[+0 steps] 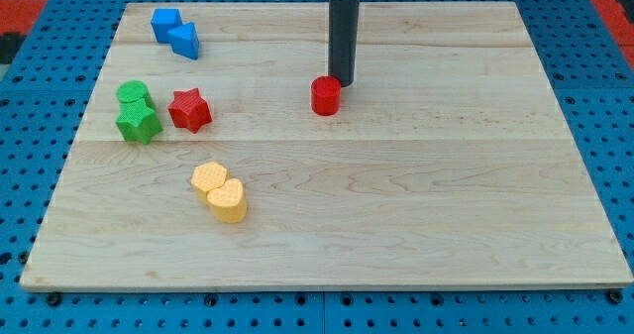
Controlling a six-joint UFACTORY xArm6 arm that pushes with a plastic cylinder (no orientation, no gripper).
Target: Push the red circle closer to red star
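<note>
wooden board (pixel 416 205): my tip (pixel 341 82) seemingly touches red circle (pixel 326 95); red star (pixel 189 110) well left; no jaws.

Bright, even overhead illumination; the board (pixel 416 225) shows no glare. Shadows are short and soft, hugging each block's base, as under the red circle (pixel 326 96) and the yellow blocks (pixel 220 191). Focus is sharp throughout; slight softness appears at the frame's top edge.
</note>
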